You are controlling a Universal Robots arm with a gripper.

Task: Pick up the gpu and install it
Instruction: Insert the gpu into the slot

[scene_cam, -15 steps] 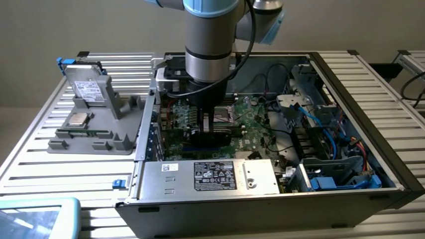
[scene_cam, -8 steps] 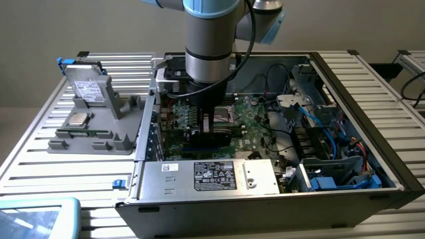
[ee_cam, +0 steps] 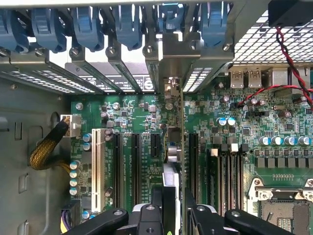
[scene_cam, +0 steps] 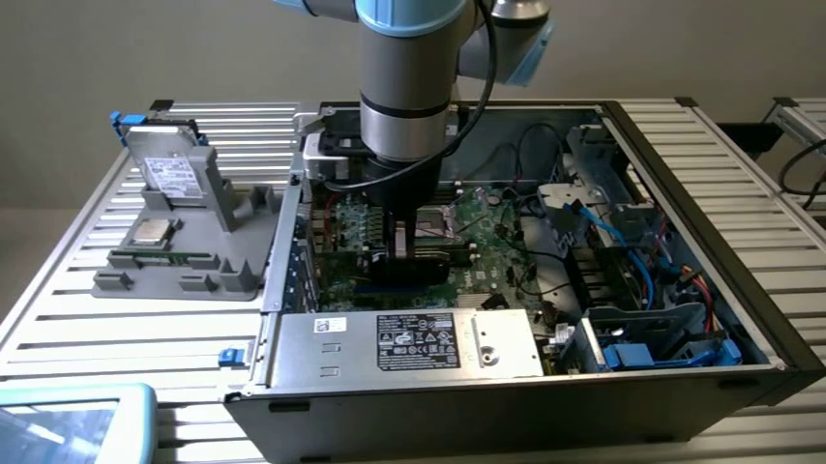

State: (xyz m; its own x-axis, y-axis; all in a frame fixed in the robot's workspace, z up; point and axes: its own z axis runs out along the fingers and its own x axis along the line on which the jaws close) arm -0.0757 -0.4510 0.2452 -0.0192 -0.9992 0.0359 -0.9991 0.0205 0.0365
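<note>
The gripper pinches the gpu between its two black fingers. The jaws are closed on the card's flat faces, so the wrist view sees the card edge-on as a thin line running away from the fingers. Holding it by the faces leaves the lower connector edge free and keeps the board upright over the motherboard. The card's silver metal bracket end points at the row of rear slot openings in the case wall, under the blue plastic retention clips. That orientation suits an expansion slot.

The card lies parallel to the long black expansion slots and between them, well apart from the white slot. Whether its edge already touches a slot is hidden beneath it.

In the exterior view the gripper reaches down into the open computer case, with the gpu dark beneath it. A silvery, labelled power supply sits just beside it.

The motherboard is glossy green, studded with round capacitors, and has a square metal CPU socket. A grey moulded fixture stands outside the case on the exterior view's left, on a ribbed metal table.
</note>
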